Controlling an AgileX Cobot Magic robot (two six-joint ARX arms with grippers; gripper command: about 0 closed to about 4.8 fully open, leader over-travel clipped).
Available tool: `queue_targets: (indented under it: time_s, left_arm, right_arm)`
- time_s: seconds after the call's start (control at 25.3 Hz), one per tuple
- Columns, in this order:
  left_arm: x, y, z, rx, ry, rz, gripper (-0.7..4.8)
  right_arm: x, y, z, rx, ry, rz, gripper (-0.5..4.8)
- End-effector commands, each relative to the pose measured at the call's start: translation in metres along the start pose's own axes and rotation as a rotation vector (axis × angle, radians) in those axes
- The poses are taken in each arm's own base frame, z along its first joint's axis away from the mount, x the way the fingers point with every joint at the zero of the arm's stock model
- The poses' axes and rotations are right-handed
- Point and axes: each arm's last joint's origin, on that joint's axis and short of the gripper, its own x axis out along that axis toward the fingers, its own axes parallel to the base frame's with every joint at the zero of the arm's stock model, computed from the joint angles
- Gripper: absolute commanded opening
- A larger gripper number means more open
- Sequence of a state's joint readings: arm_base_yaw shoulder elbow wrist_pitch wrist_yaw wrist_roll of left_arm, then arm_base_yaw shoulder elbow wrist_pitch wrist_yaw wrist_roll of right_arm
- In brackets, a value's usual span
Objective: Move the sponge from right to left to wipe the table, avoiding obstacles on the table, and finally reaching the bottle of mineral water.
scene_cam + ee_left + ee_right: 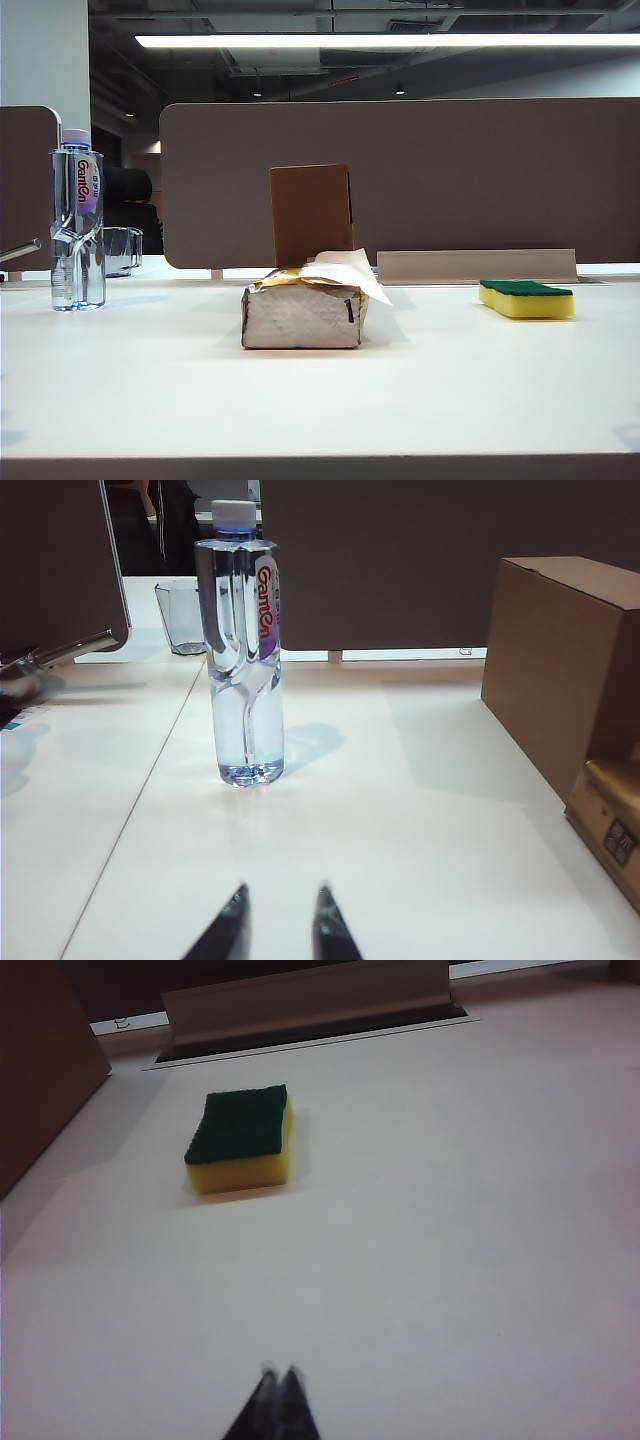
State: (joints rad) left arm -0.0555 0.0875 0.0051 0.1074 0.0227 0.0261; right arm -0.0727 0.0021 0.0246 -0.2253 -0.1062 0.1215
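Grey office partitions back a white worktop [320, 400] under a long ceiling strip light. Layout reads as a staged course. Sponge [526, 298] lies flat at far right, green scouring side up, untouched. Bottle of mineral water [77, 222] stands upright at far left, cap on, a short glass cup [122, 250] just behind it. Between the two, mid-worktop, sit the obstacles: tissue pack [303, 312] nearer the camera with a tissue sticking out, and an upright cardboard box [311, 212] directly behind it. Likely set there to block a straight wipe, so the sponge must swing around them.

Neither arm shows in the exterior view. Left pincer [281, 925] hangs low over bare worktop on the near side of the bottle, well apart from it; tips parted a little, nothing between them. Right pincer [279, 1400] sits near side of the sponge, well apart from it, tips clenched together on nothing.

Judgement: task not yet begun. Right pincer faces the sponge, so it looks placed to take it; it would need to spread its tips first.
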Motion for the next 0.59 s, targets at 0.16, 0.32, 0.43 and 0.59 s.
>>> queue_targets:
  time_s: [0.16, 0.32, 0.43, 0.59]
  left_arm:
    - [-0.0001, 0.0001, 0.0016, 0.000, -0.009, 0.001, 0.84]
    - [-0.0001, 0.0001, 0.0016, 0.000, -0.009, 0.001, 0.84]
    - [-0.0001, 0.0001, 0.0016, 0.000, -0.008, 0.001, 0.84]
    - [-0.0001, 0.0001, 0.0016, 0.000, -0.009, 0.001, 0.84]
  right_arm:
    - [0.0001, 0.0003, 0.0011, 0.004, -0.012, 0.007, -0.06]
    - [0.0001, 0.0003, 0.0010, 0.004, -0.011, 0.006, -0.06]
    - [0.0001, 0.0003, 0.0009, 0.004, -0.011, 0.006, -0.06]
    - [0.0001, 0.0003, 0.0010, 0.004, -0.011, 0.008, -0.06]
